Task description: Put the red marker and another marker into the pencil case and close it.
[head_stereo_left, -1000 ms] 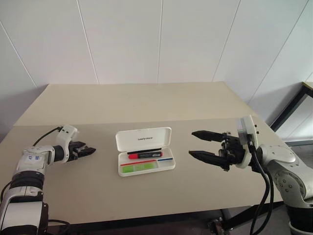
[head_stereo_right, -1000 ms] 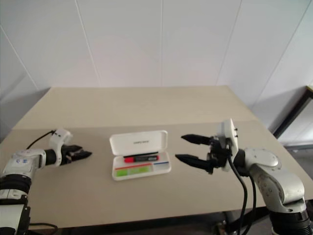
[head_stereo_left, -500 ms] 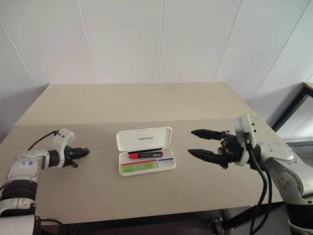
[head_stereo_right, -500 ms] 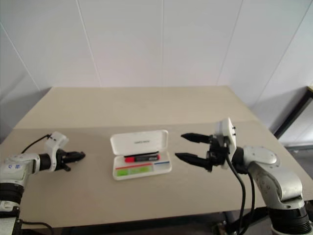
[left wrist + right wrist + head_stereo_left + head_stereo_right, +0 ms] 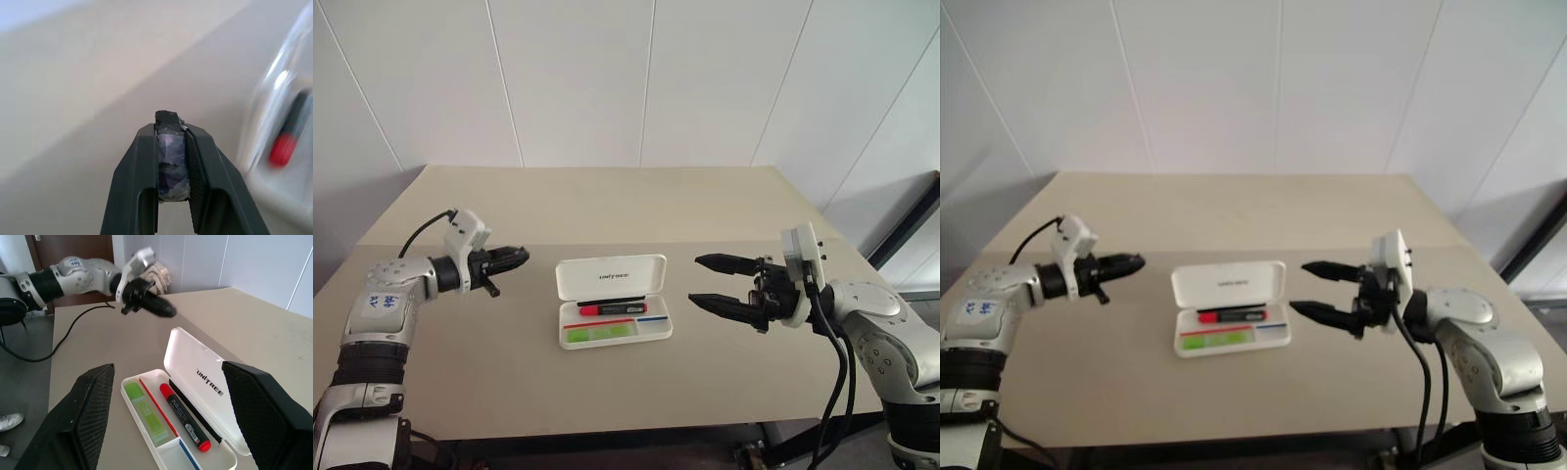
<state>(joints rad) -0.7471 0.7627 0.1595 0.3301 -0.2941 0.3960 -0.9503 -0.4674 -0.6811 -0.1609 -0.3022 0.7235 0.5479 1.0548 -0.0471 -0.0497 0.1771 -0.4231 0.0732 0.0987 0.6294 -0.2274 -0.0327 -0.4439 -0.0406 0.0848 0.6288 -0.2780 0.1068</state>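
Pencil case (image 5: pixel 614 299): lid up, mid-table, red marker (image 5: pixel 611 308) and green highlighter (image 5: pixel 598 334) inside | left gripper (image 5: pixel 514 259): fingers closed on a small dark item, beside case | right gripper (image 5: pixel 705 281): fingers wide apart, opposite side

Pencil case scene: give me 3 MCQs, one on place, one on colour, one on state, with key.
1. Where is the slim black-barrelled, red-capped marker?
A. Inside the white hard plastic pencil case
B. On the table beside the case
C. In the right gripper

2. What colour is the short stubby highlighter in the case?
A. Blue
B. Lime green
C. Orange

3. How does the case's hinged lid stand?
A. Shut flat
B. Taken off and lying apart
C. Open, raised behind the tray

Key:
1 A: the marker lies in the tray, along the lid side.
2 B: the right wrist view shows it lime green, beside the marker.
3 C: the lid stands up with its lettering facing out; the right gripper, jaws wide apart, and the left gripper, jaws closed on a small dark item, are both clear of it.
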